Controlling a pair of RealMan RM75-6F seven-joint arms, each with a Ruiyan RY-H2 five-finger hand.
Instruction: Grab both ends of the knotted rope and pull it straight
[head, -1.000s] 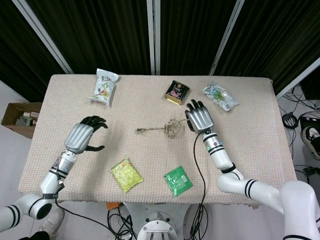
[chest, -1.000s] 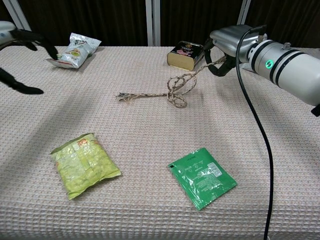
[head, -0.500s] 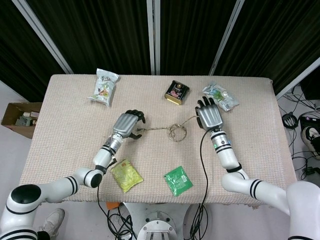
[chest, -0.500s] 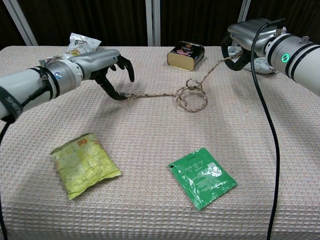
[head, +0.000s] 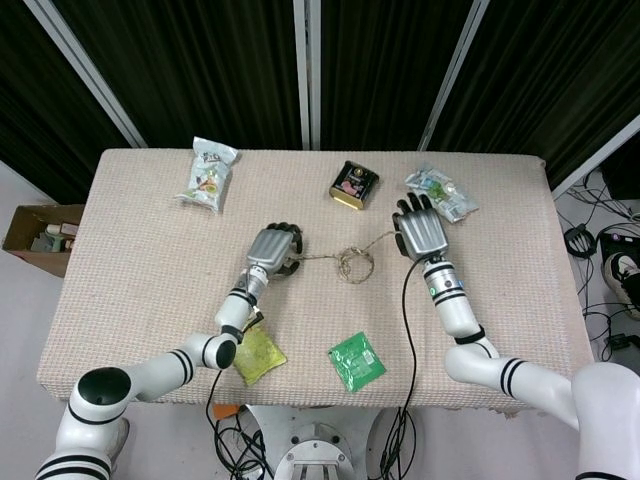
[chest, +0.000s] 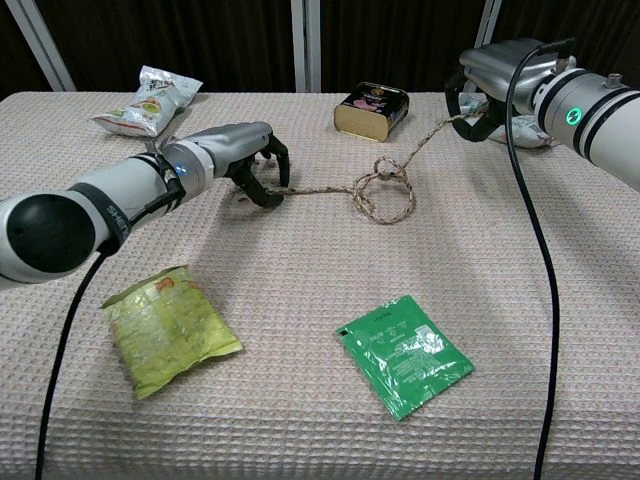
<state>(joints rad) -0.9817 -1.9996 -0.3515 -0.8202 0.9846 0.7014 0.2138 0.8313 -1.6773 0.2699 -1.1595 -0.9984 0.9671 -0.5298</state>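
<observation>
A thin brown knotted rope (chest: 330, 187) lies across the middle of the table, its loose knot (chest: 384, 192) right of centre; the head view shows that knot (head: 352, 263) between both hands. My left hand (chest: 243, 160) sits over the rope's left end with its fingers (chest: 266, 192) curled down around it, and appears in the head view as left hand (head: 273, 250). My right hand (chest: 490, 75) grips the right end, raised above the cloth so the rope slants up to it. From above, the right hand (head: 422, 231) shows its back.
A gold tin (chest: 371, 108) stands behind the knot. A white snack bag (chest: 147, 100) lies at the back left and a clear bag (head: 440, 193) by the right hand. A yellow-green packet (chest: 168, 328) and a green packet (chest: 405, 355) lie near the front edge.
My left hand swept in from the far left, reached the rope's left end and curled its fingers over it. The right hand drew its end to the right, then held almost still.
</observation>
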